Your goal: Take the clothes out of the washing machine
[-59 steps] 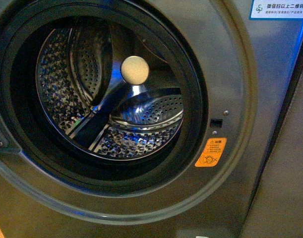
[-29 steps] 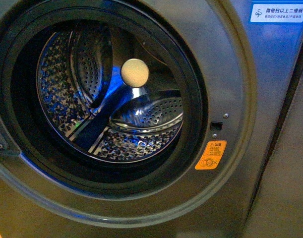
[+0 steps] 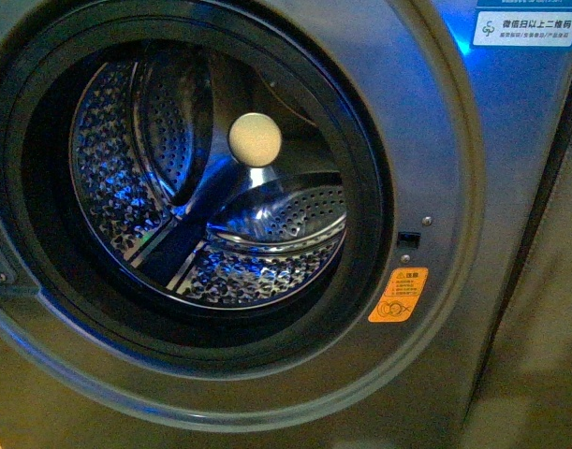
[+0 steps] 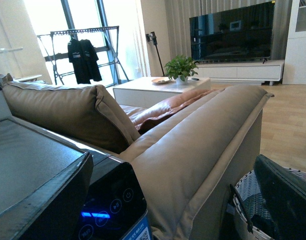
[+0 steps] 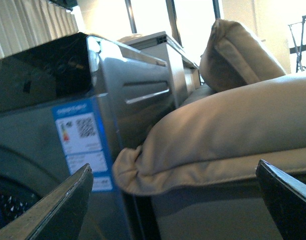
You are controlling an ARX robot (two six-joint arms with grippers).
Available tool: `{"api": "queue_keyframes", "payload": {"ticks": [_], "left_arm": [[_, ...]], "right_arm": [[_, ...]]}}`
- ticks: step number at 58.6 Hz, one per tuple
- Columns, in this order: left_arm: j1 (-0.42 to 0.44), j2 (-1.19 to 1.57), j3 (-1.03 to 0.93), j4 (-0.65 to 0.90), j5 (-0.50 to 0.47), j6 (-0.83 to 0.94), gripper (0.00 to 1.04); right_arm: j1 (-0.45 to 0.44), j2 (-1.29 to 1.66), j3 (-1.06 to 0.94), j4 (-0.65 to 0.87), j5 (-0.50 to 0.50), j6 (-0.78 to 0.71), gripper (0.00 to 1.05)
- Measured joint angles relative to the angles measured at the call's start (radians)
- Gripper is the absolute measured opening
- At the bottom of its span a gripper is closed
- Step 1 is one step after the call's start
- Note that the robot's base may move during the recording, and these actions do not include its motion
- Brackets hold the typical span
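The view slid a little. Drum (image 3: 211, 178) looks bare; both claws (image 5: 173, 200) wide apart. Look for clothes before reaching in.

Washing machine (image 3: 435, 140) running off the top, left and bottom of the front view; drum floor hiding behind the porthole rim.
Print on the orange sticker (image 3: 398, 295) and the white label (image 3: 527, 26) beside the porthole staying too small to read; label cropping at the top. Right gripper fingers (image 5: 52, 210) cutting off at the frame's edge.
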Motion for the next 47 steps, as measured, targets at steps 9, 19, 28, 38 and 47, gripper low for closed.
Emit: {"api": "queue_keyframes", "payload": {"ticks": [9, 19, 28, 38, 47], "left_arm": [[0.000, -0.001, 0.000, 0.000, 0.000, 0.000, 0.98], [0.000, -0.002, 0.000, 0.000, 0.000, 0.000, 0.98], [-0.025, 0.013, 0.046, -0.071, -0.150, -0.027, 0.98], [-0.007, 0.067, 0.223, -0.239, -0.668, -0.043, 0.98], [0.107, -0.033, 0.140, -0.218, -0.736, -0.046, 0.98]], "right_arm": [[0.185, -0.046, -0.153, -0.085, 0.220, -0.143, 0.92], [0.265, -0.185, -0.164, -0.449, 0.344, -0.334, 0.59], [0.385, -0.269, -0.220, -0.480, 0.473, -0.370, 0.20], [0.404, -0.325, -0.249, -0.505, 0.478, -0.377, 0.03], [0.404, -0.377, -0.270, -0.534, 0.480, -0.378, 0.02]]}}
